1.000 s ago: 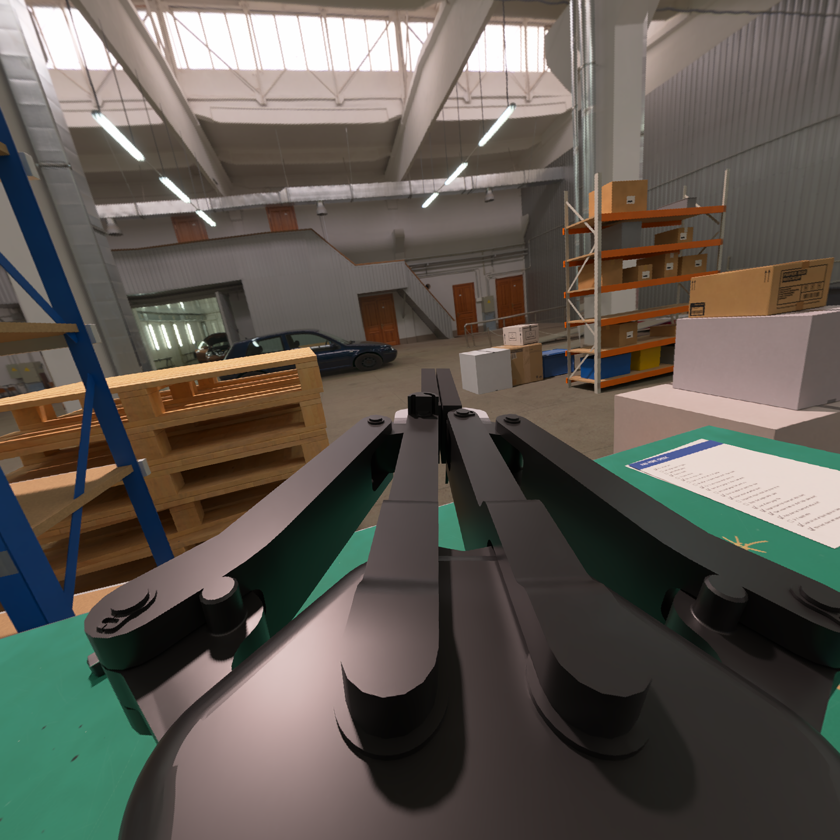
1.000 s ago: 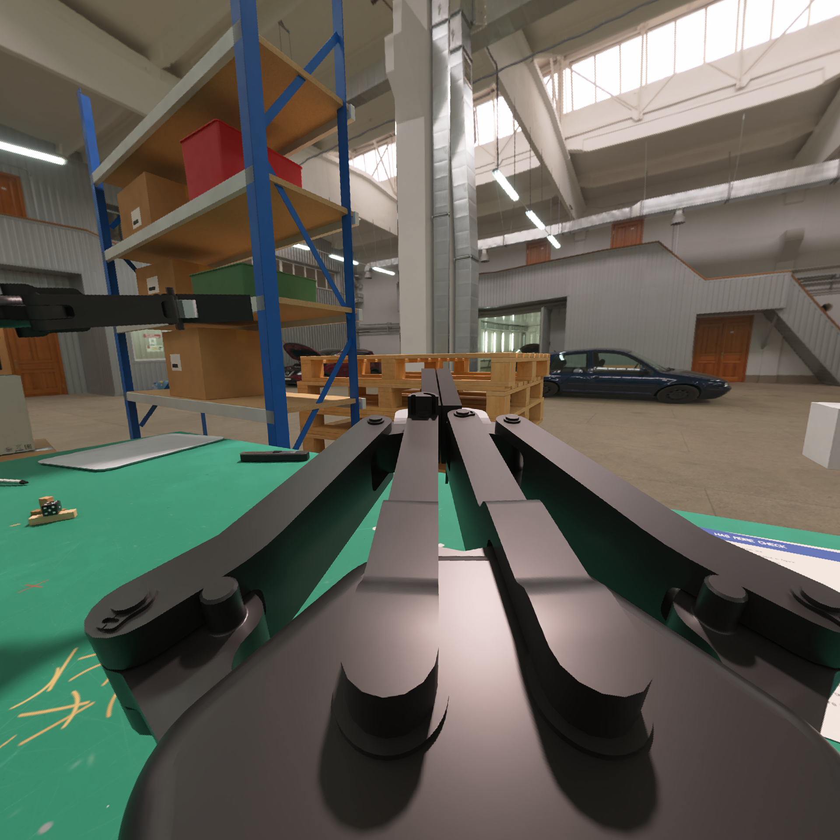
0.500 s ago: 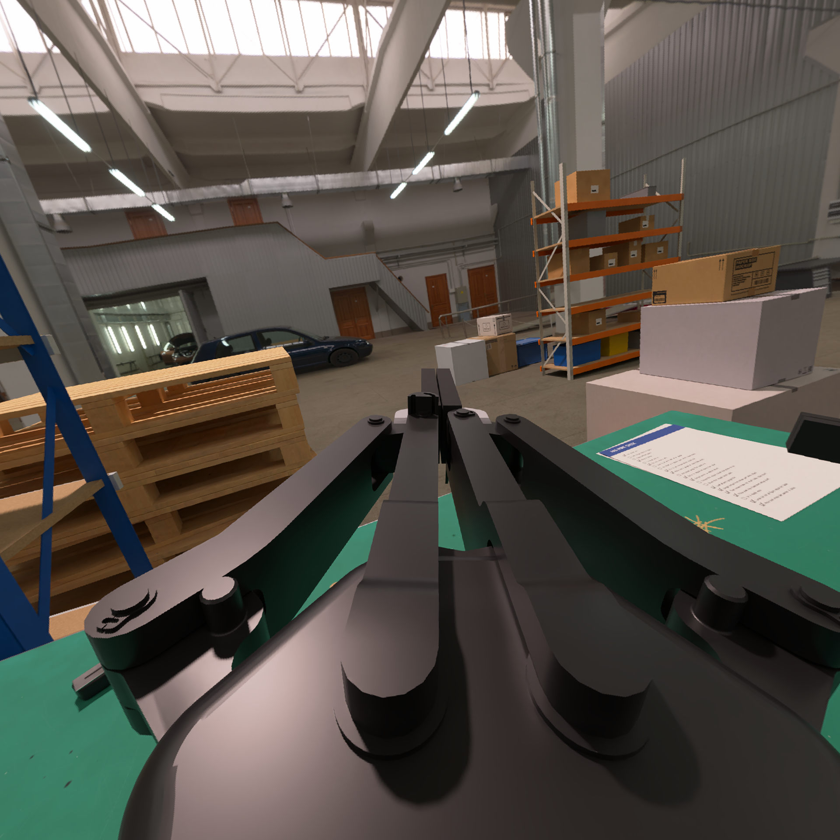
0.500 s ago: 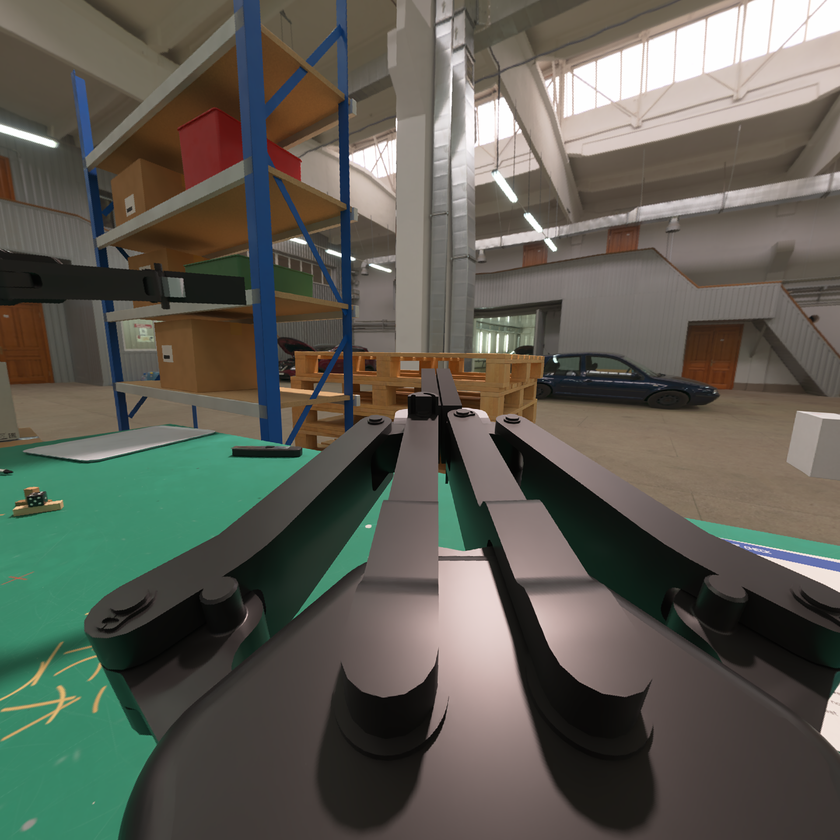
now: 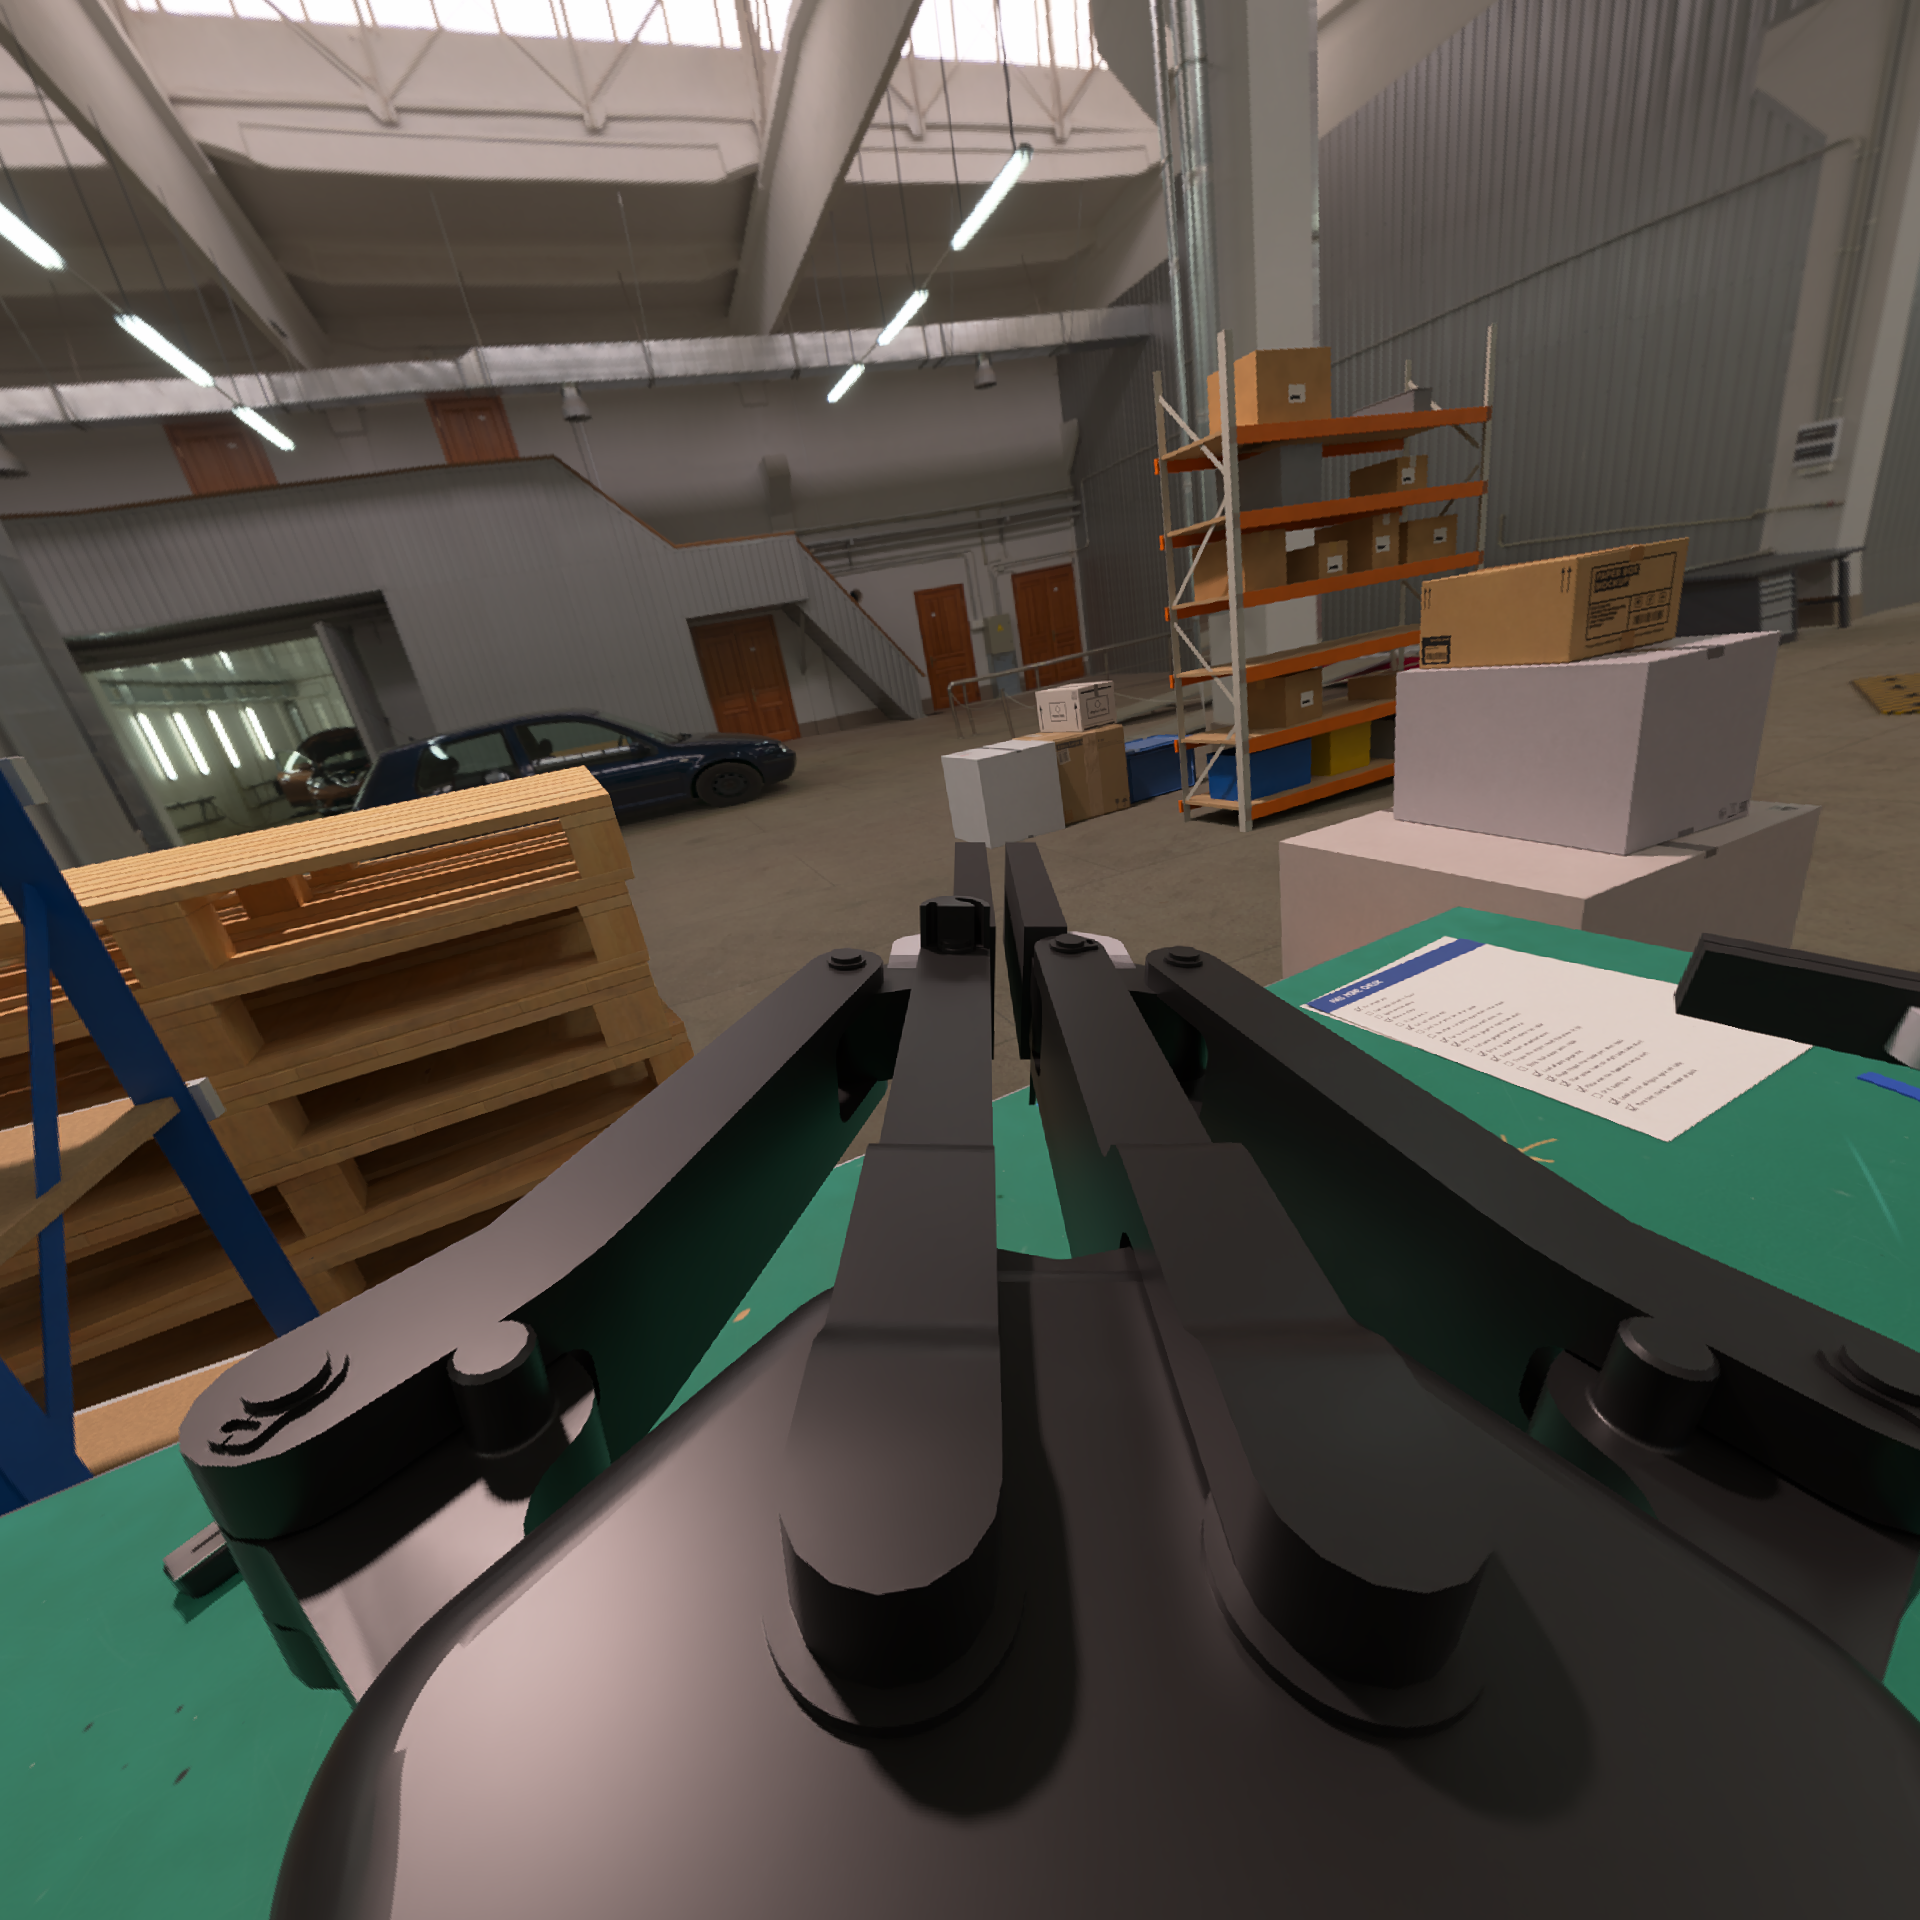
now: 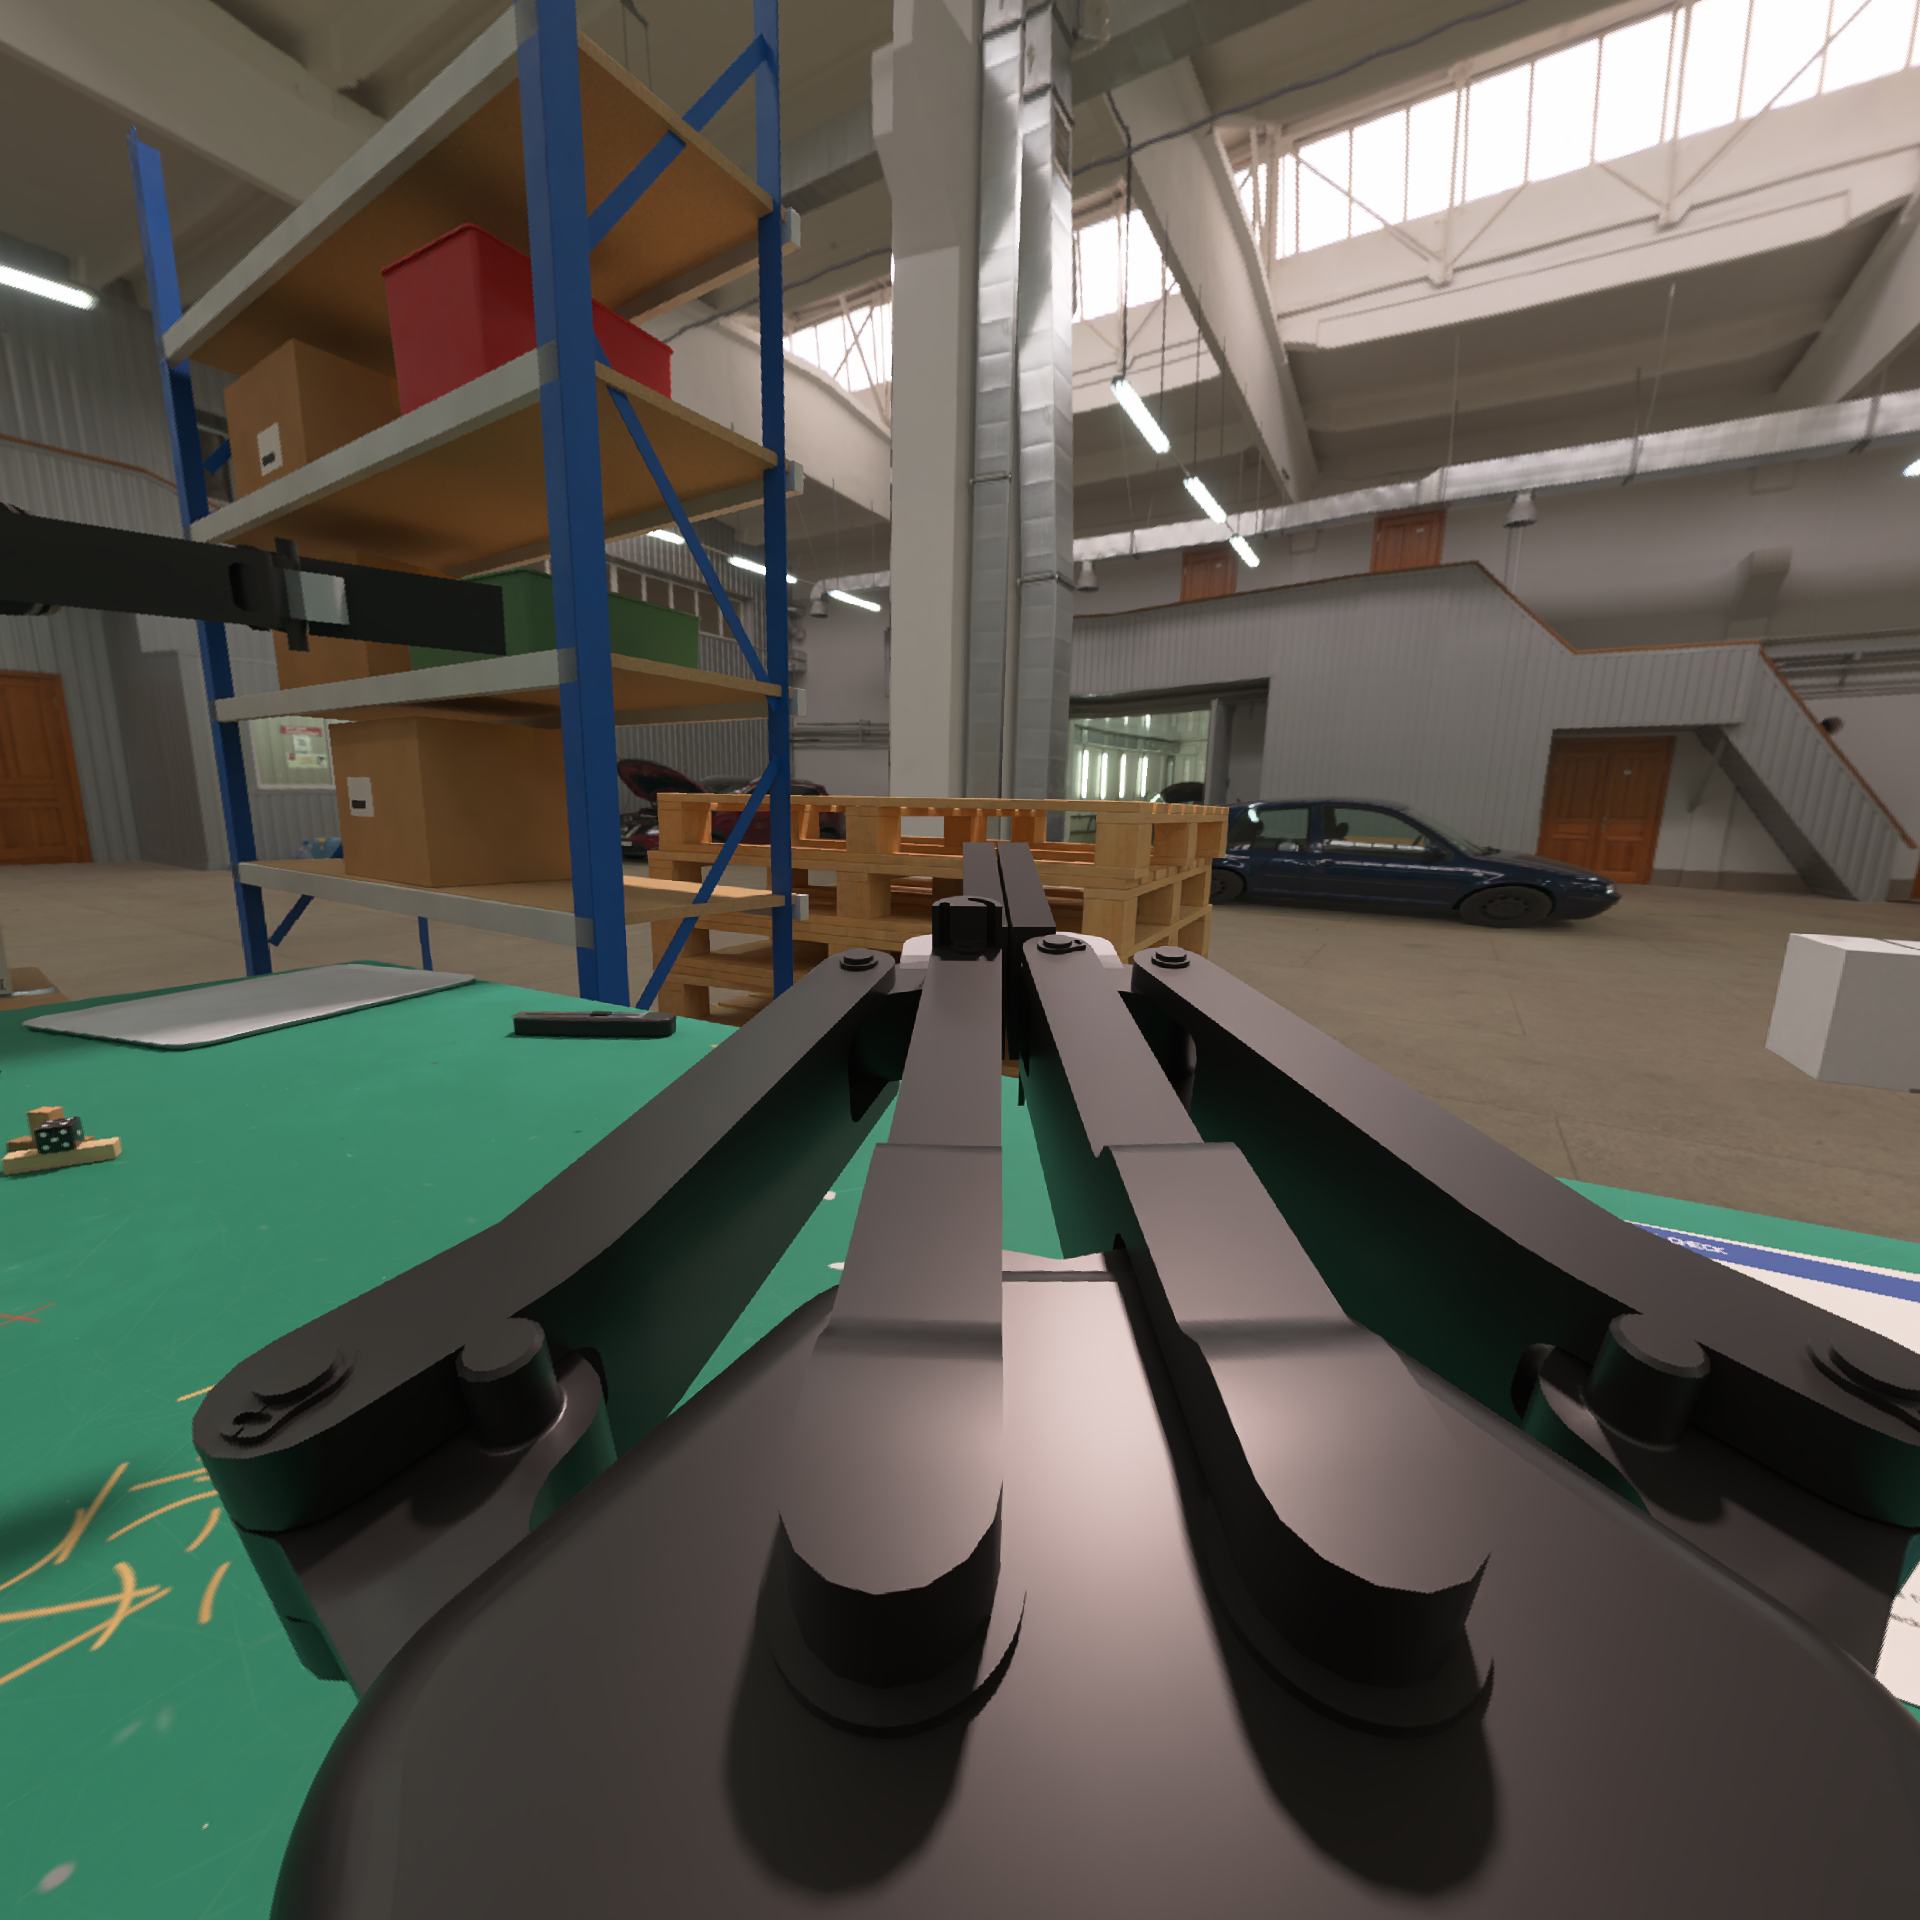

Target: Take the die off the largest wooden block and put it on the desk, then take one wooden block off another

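One black die (image 6: pixel 57 1135) sits on a small stack of wooden blocks (image 6: pixel 62 1151) far left on the green desk (image 6: pixel 312 1164); the block count is unclear. The left gripper (image 5: pixel 1000 883) is slightly open and the right gripper (image 6: pixel 1000 878) is closed, both holding nothing.

Two wrist cameras, each low over the green desk and looking out level along its own fingers.

The left wrist view faces past the left gripper (image 5: pixel 995 883) across the desk (image 5: pixel 114 1704) toward a stack of pallets (image 5: pixel 343 966), a dark blue car (image 5: pixel 582 764) and orange racking (image 5: pixel 1320 582), with a printed sheet (image 5: pixel 1558 1029) near on its right. The right wrist view faces past the right gripper (image 6: pixel 1000 883) toward blue racking (image 6: pixel 582 499), with the small wooden blocks (image 6: pixel 62 1143) far off at its left edge. Both views share the desk, the pallets, the car and the sheet.
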Robot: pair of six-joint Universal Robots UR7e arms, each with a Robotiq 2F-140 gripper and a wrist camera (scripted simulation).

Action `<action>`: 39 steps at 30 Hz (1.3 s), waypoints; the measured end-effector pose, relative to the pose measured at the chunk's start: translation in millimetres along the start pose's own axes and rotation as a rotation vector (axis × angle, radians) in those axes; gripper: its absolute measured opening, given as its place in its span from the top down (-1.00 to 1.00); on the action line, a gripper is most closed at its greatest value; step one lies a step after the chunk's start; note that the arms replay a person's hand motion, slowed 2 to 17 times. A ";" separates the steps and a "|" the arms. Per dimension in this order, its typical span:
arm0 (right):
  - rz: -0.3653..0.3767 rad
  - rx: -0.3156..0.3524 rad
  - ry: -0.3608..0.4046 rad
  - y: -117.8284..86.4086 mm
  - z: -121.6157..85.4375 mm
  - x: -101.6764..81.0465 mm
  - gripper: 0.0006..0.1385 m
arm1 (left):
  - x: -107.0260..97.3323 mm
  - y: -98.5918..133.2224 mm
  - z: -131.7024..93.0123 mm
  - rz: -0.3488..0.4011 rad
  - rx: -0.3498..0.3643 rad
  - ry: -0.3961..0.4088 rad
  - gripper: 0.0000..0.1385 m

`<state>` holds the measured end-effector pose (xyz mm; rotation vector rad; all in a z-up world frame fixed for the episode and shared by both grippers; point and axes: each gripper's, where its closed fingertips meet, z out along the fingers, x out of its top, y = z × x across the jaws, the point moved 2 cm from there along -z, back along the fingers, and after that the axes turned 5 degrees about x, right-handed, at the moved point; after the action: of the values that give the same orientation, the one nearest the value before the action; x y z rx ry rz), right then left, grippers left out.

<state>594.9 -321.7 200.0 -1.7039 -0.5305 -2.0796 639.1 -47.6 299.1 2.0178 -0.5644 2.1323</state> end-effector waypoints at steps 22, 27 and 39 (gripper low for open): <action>-0.028 -0.011 -0.020 3.4 -13.5 0.6 0.99 | 25.5 -26.7 -46.1 0.049 0.017 -0.031 0.93; -0.033 -0.005 -0.030 3.2 -17.6 -1.7 0.99 | 27.5 -37.8 -56.3 0.073 0.037 -0.055 0.95; -0.056 0.007 -0.061 4.3 -28.0 -9.4 0.99 | 15.3 -70.9 -77.0 0.188 0.097 -0.194 0.97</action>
<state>575.6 -339.5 185.7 -1.7723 -0.6099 -2.0676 591.9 43.7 324.1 2.3273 -0.7183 2.1154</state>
